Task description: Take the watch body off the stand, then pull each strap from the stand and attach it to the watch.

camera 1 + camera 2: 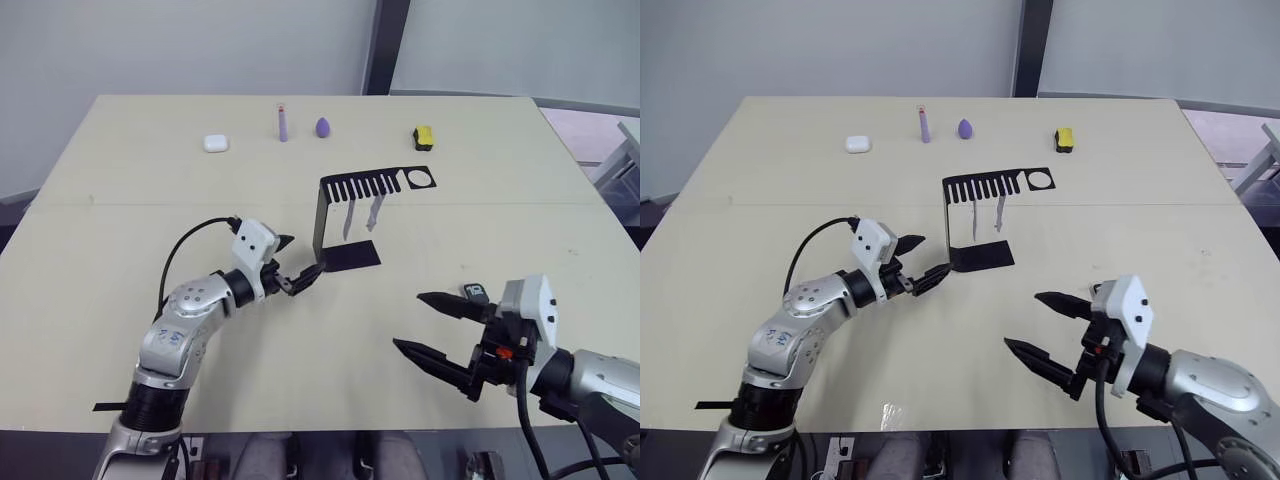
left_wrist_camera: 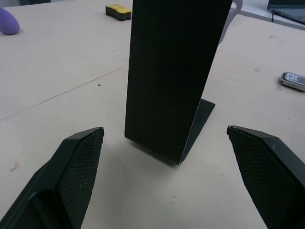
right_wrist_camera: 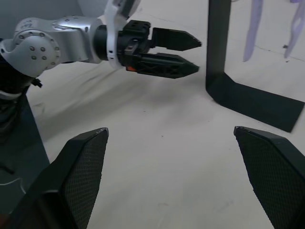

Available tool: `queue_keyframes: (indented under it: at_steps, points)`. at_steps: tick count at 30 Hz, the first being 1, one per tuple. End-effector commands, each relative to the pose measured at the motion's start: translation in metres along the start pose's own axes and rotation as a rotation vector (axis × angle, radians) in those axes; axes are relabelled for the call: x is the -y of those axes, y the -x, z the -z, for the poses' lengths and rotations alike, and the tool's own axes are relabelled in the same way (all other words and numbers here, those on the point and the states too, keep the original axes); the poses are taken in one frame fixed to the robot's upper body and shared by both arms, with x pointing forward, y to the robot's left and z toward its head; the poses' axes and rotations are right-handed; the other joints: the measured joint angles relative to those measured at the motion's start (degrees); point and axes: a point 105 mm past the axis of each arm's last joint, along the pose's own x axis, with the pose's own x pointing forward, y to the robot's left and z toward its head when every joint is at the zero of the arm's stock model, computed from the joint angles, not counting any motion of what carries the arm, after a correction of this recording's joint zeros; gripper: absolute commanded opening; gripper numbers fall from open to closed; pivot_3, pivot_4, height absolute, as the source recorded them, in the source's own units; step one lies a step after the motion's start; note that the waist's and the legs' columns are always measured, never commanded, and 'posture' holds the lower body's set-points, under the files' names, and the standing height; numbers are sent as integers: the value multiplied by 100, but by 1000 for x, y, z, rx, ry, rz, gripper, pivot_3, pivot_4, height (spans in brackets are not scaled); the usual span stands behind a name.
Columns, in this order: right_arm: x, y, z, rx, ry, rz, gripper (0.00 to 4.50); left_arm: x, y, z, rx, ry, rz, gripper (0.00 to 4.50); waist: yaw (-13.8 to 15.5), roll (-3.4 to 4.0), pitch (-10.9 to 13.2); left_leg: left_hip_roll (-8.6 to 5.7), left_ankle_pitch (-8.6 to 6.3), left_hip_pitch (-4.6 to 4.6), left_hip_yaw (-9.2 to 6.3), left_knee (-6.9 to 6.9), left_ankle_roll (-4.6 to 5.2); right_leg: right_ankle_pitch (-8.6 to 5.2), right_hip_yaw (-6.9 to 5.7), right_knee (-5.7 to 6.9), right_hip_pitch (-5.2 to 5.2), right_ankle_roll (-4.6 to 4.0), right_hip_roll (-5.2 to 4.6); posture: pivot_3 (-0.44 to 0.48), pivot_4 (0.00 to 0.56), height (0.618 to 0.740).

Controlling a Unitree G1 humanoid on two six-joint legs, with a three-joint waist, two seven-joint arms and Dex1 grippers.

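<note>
A pale wooden table (image 1: 120, 330) carries the black stand (image 1: 345, 215), two lavender straps (image 1: 360, 215) hanging from its comb. The watch body (image 1: 474, 292) lies on the table beside the right gripper (image 1: 430, 326), fingers spread. The left gripper (image 1: 292, 262), fingers apart, faces the stand's upright.

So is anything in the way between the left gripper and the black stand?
No. The open left gripper faces the stand across bare table, its fingers apart either side of the upright.
</note>
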Motion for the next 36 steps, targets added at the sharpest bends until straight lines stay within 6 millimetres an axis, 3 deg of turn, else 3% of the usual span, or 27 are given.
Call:
queue_keyframes:
  at_steps: [1,6,9,12,19,36]
  points:
    - [-2,-7,-10,45,32,-7,4477,-2,-7,-16,41,-44,-15,4500,0,0,0,1,-1,1,0,0,0,0,0,2,0,0,0,0,150,740]
    - [7,-13,-12,71,39,26,4477,-9,-25,-23,67,-84,-49,4500,13,-1,-1,-3,-4,-2,-3,1,1,0,-9,1,1,0,-1,0,150,740]
    - [7,-15,-6,52,50,24,4500,-2,-32,-30,104,-110,-19,3579,6,-1,-1,-2,-5,-7,-3,4,3,2,-19,10,6,5,-1,0,150,740]
    - [7,-17,-4,56,51,28,4500,0,-37,-29,92,-121,-13,2157,3,-1,-1,-1,-5,-6,-2,7,5,3,-20,8,7,6,-2,0,150,740]
    - [10,-18,-5,66,58,50,4500,-13,-38,-27,93,-138,-50,2157,-2,-1,-1,1,-5,-5,-3,7,5,3,-22,6,7,6,-2,0,150,740]
    - [16,-17,-7,77,53,70,4500,-11,-41,-29,80,-161,102,2157,-3,-1,-1,0,-5,-5,-4,7,5,3,-25,10,8,6,-2,0,150,740]
